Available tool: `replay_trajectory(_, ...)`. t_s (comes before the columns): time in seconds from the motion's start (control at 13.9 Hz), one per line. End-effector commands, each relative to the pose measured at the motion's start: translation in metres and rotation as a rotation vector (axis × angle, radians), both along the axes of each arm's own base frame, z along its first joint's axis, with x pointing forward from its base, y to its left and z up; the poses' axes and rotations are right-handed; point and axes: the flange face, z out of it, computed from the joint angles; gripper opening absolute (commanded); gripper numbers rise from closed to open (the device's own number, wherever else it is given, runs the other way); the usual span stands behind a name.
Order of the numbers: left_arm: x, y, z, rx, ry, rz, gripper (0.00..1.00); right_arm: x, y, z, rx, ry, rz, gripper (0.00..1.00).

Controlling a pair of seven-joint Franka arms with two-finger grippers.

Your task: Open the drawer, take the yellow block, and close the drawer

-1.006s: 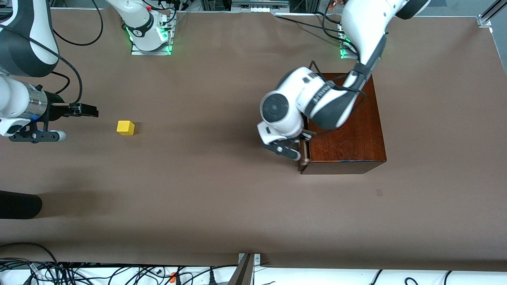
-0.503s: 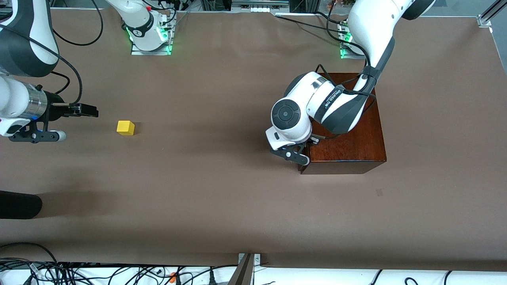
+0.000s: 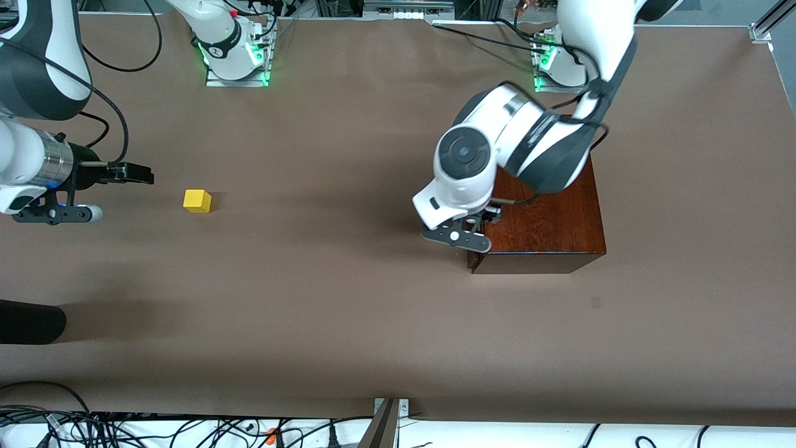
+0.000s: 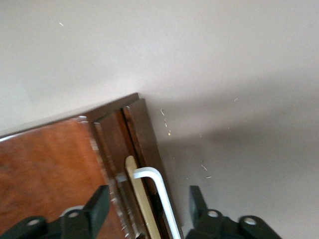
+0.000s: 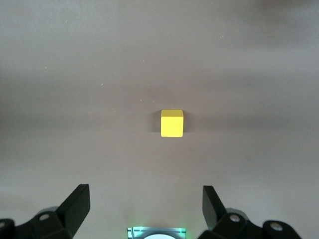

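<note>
Lifted off white handle (image 4: 158, 191) since earlier frame: left gripper (image 4: 148, 209), fingers parted, over shut drawer (image 4: 130, 149). Yellow block (image 3: 197, 201) on table near right arm's end, just ahead of open, waiting right gripper (image 5: 146, 204).

Left end effector (image 4: 147, 211) open, right end effector (image 5: 146, 204) open, waiting

High front camera; wrist cameras look down (perhaps closely).
</note>
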Motion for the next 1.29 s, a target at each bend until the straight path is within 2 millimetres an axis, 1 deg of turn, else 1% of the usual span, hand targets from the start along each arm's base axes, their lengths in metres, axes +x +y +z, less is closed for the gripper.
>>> replay_trajectory(0.0, 0.019, 0.067, 0.059, -0.066, -0.027, 0.105, 1.0, -0.011, -0.003, 0.037, -0.058, -0.055, 0.02, 1.0)
replay_trajectory(0.07, 0.022, 0.096, 0.081, -0.085, -0.035, 0.14, 1.0, -0.016, -0.008, 0.054, -0.069, -0.085, 0.015, 1.0)
replay_trajectory(0.14, 0.017, 0.116, 0.1, -0.104, -0.02, 0.138, 1.0, -0.02, -0.012, 0.063, -0.07, -0.103, 0.009, 1.0)
replay_trajectory(0.22, 0.011, 0.139, 0.119, -0.11, -0.003, 0.137, 1.0, -0.021, -0.014, 0.066, -0.071, -0.112, 0.006, 1.0)
replay_trajectory(0.36, 0.0, 0.196, 0.154, -0.101, 0.003, 0.169, 1.0, -0.024, -0.017, 0.077, -0.086, -0.146, 0.005, 1.0)
replay_trajectory(0.43, -0.005, 0.228, 0.164, -0.092, 0.003, 0.173, 1.0, -0.027, -0.024, 0.084, -0.087, -0.165, -0.009, 1.0)
replay_trajectory(0.5, -0.01, 0.262, 0.169, -0.088, 0.004, 0.186, 1.0, -0.029, -0.028, 0.088, -0.083, -0.176, -0.017, 1.0)
replay_trajectory(0.57, -0.019, 0.291, 0.171, -0.088, 0.009, 0.197, 1.0, -0.031, -0.029, 0.09, -0.079, -0.177, -0.02, 1.0)
replay_trajectory(0.65, -0.03, 0.317, 0.171, -0.076, 0.015, 0.207, 1.0, -0.032, -0.031, 0.091, -0.078, -0.179, -0.025, 1.0)
replay_trajectory(0.72, -0.04, 0.338, 0.171, -0.069, 0.001, 0.213, 1.0, -0.033, -0.031, 0.092, -0.073, -0.185, -0.027, 1.0)
replay_trajectory(0.79, -0.046, 0.358, 0.168, -0.067, -0.015, 0.208, 1.0, -0.031, -0.033, 0.093, -0.062, -0.193, -0.035, 1.0)
replay_trajectory(0.86, -0.049, 0.37, 0.163, -0.064, -0.017, 0.224, 1.0, -0.031, -0.037, 0.094, -0.034, -0.201, -0.054, 1.0)
replay_trajectory(1.01, -0.044, 0.38, 0.157, -0.069, -0.033, 0.242, 1.0, -0.031, -0.042, 0.096, -0.016, -0.206, -0.069, 1.0)
replay_trajectory(1.22, -0.041, 0.383, 0.156, -0.072, -0.04, 0.245, 1.0, -0.031, -0.042, 0.096, -0.017, -0.208, -0.07, 1.0)
